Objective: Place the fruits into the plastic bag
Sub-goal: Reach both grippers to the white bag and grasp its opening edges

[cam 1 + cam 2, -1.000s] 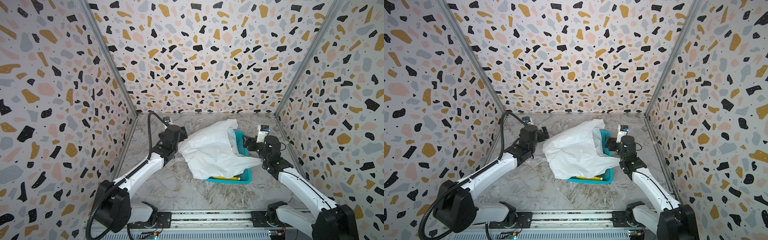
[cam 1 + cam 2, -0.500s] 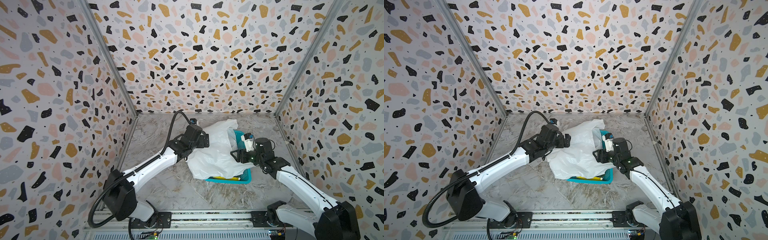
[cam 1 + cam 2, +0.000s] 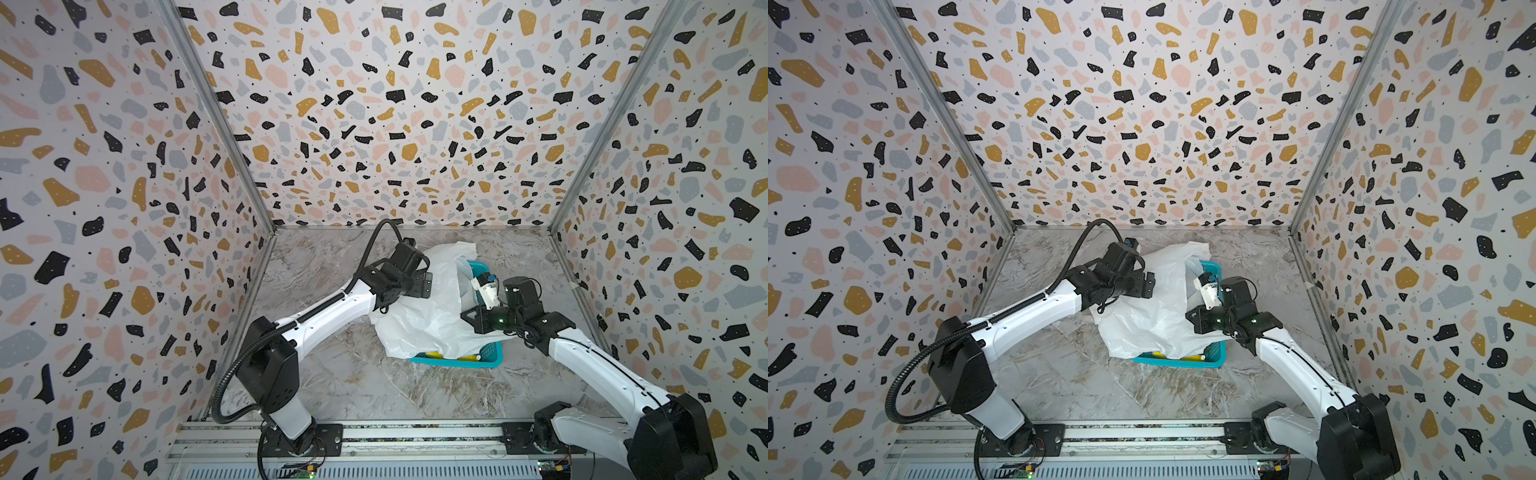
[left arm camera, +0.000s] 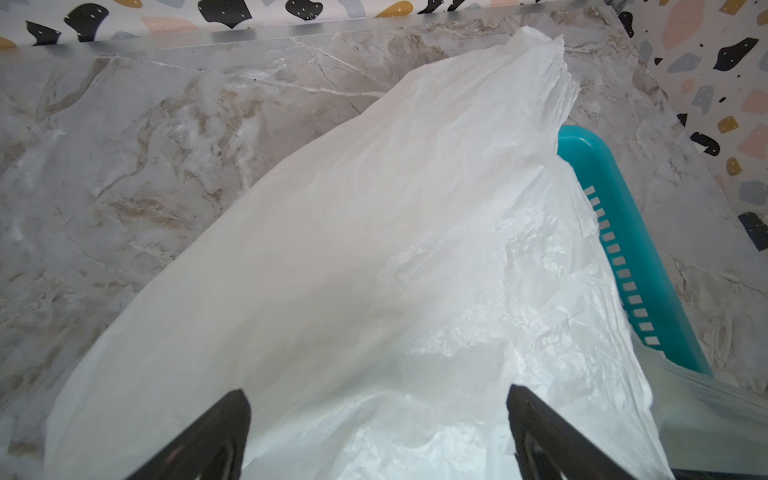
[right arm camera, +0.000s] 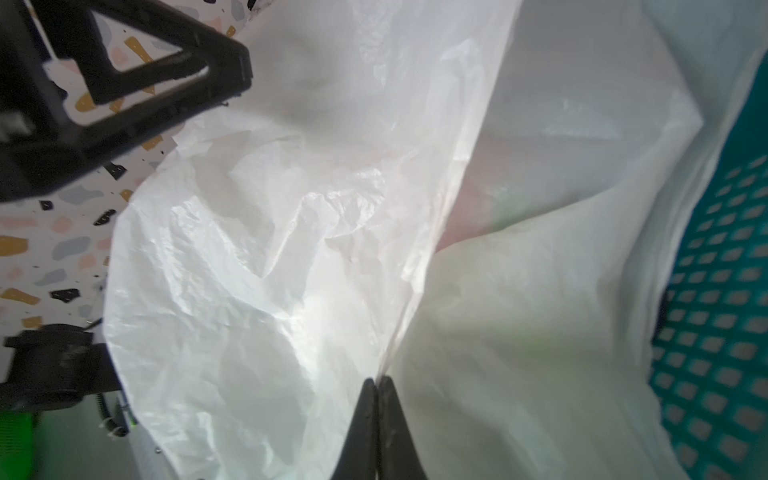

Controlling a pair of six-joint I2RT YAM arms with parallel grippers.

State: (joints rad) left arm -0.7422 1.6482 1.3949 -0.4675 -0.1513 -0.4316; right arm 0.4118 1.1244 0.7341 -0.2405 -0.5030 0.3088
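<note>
- One plastic bag [image 3: 424,307], white and crinkled, lies draped over one teal basket [image 3: 492,358] on the marble table [image 3: 332,374]; in both top views it covers most of the basket, leaving the near wall and the far corner bare.
- Of the fruits, only yellow shows: two short yellow stretches [image 3: 467,356] at the basket's near edge below the bag's hem in both top views; whether they belong to one banana or two pieces cannot be told. A faint pink and green blur shows through the plastic in the right wrist view.
- Two arms work the scene. The left gripper [image 4: 376,432] hangs just over the bag's far-left part, its two fingers [image 4: 216,432] spread wide with nothing between them.
- The right gripper [image 5: 377,399] is pinched tight on a fold of the plastic bag, fingertips meeting on the film at the basket's right side.
- Against a second ago: the left arm has swung from the table beside the bag to above it, and the right gripper has dropped from the basket's far right corner onto the bag and closed.
</note>
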